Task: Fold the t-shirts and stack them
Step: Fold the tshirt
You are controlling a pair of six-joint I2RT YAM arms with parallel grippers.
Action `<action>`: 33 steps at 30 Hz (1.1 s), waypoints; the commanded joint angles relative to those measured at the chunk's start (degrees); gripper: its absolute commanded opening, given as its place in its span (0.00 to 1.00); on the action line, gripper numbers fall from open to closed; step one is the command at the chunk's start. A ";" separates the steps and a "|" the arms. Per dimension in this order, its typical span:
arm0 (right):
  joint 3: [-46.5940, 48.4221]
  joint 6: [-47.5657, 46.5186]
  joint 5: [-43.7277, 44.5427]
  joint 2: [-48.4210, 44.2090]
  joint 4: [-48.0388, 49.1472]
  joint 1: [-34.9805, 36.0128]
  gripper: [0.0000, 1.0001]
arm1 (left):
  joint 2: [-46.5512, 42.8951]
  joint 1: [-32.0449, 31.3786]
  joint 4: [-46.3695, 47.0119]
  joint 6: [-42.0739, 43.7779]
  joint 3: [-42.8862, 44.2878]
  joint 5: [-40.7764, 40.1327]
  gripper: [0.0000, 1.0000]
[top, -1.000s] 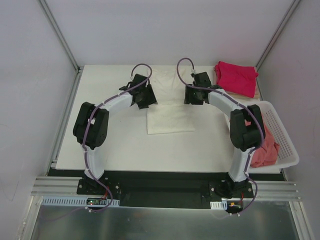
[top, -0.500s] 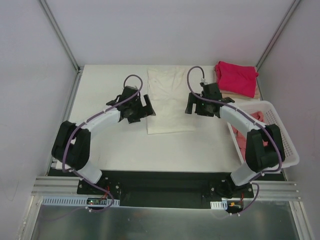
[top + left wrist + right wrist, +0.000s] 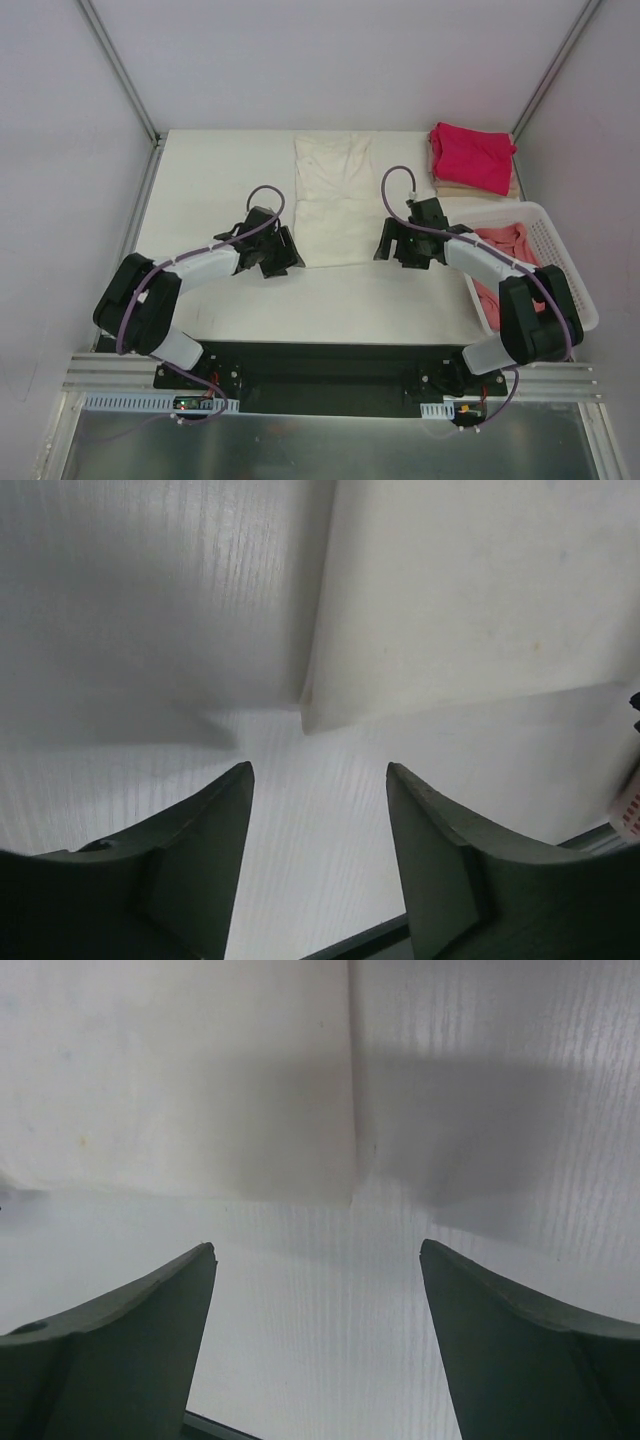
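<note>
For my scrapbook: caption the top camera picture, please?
Left pincer and right pincer, both open, flank the near edge of the cream t-shirt.

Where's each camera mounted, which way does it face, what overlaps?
Top external: above and behind the bases, looking down on the table; both arms, left gripper and right gripper show.
Left wrist: on the left arm, facing down; open fingers frame the cream t-shirt's near-left corner.
Right wrist: same, its fingers framing the near-right corner.
Shared: all see that shirt.

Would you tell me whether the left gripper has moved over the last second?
Yes. The left gripper drew back toward the table's near edge, now beside the cream t-shirt's near corner.
</note>
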 commanded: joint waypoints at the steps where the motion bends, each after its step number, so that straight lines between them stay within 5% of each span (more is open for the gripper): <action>1: 1.53 1.55 -1.66 2.93 3.31 -0.43 0.81 | 5.49 0.25 3.48 -0.12 3.65 0.55 0.51; 8: 2.50 1.73 -3.69 7.33 4.72 -1.13 0.55 | 11.31 1.31 3.39 0.15 6.12 0.99 0.31; 12: 3.38 1.73 -3.69 10.05 5.25 -1.66 0.38 | 14.21 1.31 3.39 0.94 8.06 3.09 0.02; 19: 4.70 -0.29 -3.24 13.13 8.32 -1.66 0.01 | 11.59 1.31 4.10 1.30 5.87 3.36 0.00; 26: -3.90 0.75 -3.25 3.31 11.31 -0.61 0.01 | 1.40 -0.62 4.18 -0.72 -1.95 5.56 0.00; 33: -13.40 5.15 -0.79 -20.12 2.98 8.42 0.01 | -17.58 -9.23 3.49 -5.38 -11.36 3.19 0.00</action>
